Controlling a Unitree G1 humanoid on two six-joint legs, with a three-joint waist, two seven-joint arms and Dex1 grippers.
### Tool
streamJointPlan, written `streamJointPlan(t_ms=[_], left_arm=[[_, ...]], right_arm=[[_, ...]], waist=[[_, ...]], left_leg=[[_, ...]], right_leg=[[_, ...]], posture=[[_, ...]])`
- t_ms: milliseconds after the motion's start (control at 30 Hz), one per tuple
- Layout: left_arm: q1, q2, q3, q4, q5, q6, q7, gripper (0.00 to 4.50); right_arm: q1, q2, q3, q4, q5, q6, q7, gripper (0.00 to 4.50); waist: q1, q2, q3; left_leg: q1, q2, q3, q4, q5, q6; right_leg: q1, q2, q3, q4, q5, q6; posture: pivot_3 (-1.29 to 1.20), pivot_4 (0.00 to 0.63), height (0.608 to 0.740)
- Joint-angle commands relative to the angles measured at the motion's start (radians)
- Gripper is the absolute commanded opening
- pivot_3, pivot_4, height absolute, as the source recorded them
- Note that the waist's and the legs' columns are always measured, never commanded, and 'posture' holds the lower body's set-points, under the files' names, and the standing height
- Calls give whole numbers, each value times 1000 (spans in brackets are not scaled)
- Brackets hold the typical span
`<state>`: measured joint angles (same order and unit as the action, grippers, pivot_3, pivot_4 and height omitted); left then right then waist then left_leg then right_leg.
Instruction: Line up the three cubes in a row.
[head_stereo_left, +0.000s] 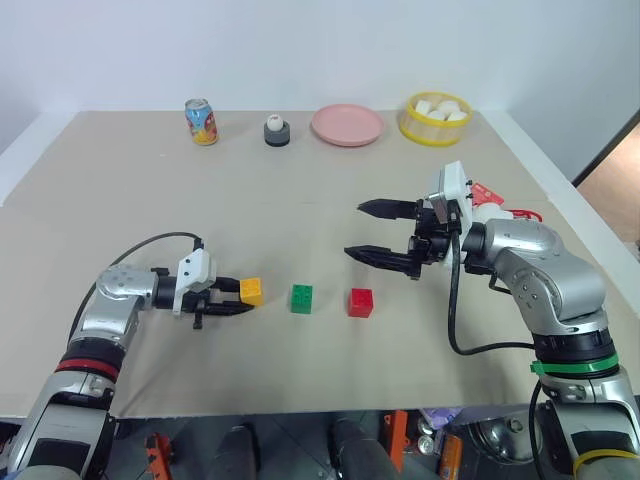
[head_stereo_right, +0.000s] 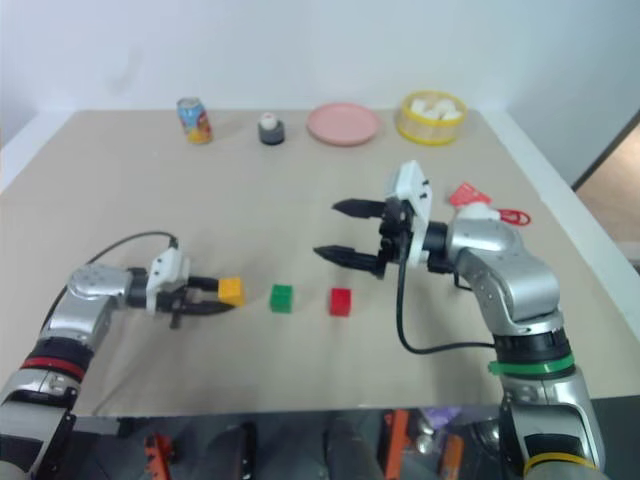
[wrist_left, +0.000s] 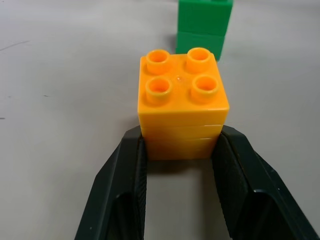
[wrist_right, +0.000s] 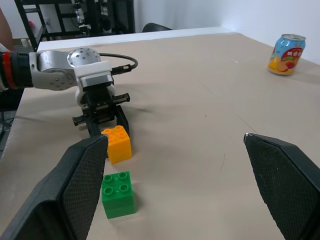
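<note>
My left arm lies low over the beige tabletop (head_stereo_left: 300, 200), forearm reaching inward, with my left pincer (head_stereo_left: 238, 297) pointing toward my right and slightly downward. My right arm is raised above the table on the right side, its right pincer (head_stereo_left: 372, 231) pointing level toward my left. The 3 cubes sit in a near-straight row close to the table's near edge: the yellow-orange studded plastic cube (head_stereo_left: 251, 291) at the left end, the green studded plastic cube (head_stereo_left: 301, 298) just beside it with a gap, and the red studded plastic cube (head_stereo_left: 361, 302) at the right end. Open tabletop extends behind the row; the printed soda can (head_stereo_left: 202, 121), the pink round plate (head_stereo_left: 347, 125) and the yellow tub of white chunks (head_stereo_left: 436, 118) stand well apart along the far edge. My left pincer is clamped on the yellow-orange cube, 1 black finger (wrist_left: 125, 190) against each side. My right pincer stands wide apart, holding nothing.
</note>
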<state>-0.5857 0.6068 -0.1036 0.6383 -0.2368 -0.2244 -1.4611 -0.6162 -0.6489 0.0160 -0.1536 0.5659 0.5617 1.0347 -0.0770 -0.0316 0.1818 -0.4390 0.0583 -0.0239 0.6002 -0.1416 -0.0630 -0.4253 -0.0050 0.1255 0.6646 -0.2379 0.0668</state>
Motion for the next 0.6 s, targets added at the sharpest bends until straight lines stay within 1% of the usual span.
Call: streamJointPlan(t_ms=[33, 267, 600], left_arm=[[-27, 16, 0, 74, 35, -38, -17, 1281], [-69, 20, 4, 128, 20, -51, -90, 1281], [-35, 17, 21, 79, -8, -55, -118, 1281]], right_arm=[[1, -9, -41, -43, 19, -2, -10, 4500], [4, -3, -40, -46, 17, 0, -18, 4500], [-2, -7, -42, -37, 16, 0, -13, 4500]], waist=[[-1, 0, 0], [-5, 0, 0], [-5, 0, 0]], left_leg=[[0, 0, 0, 0, 0, 0], [1, 1, 0, 1, 1, 2], [0, 1, 0, 0, 0, 2]], right_leg=[[0, 0, 0, 0, 0, 0], [0, 1, 0, 0, 2, -1], [0, 1, 0, 0, 0, -1]], posture=[[0, 150, 740], [0, 150, 740], [0, 150, 740]])
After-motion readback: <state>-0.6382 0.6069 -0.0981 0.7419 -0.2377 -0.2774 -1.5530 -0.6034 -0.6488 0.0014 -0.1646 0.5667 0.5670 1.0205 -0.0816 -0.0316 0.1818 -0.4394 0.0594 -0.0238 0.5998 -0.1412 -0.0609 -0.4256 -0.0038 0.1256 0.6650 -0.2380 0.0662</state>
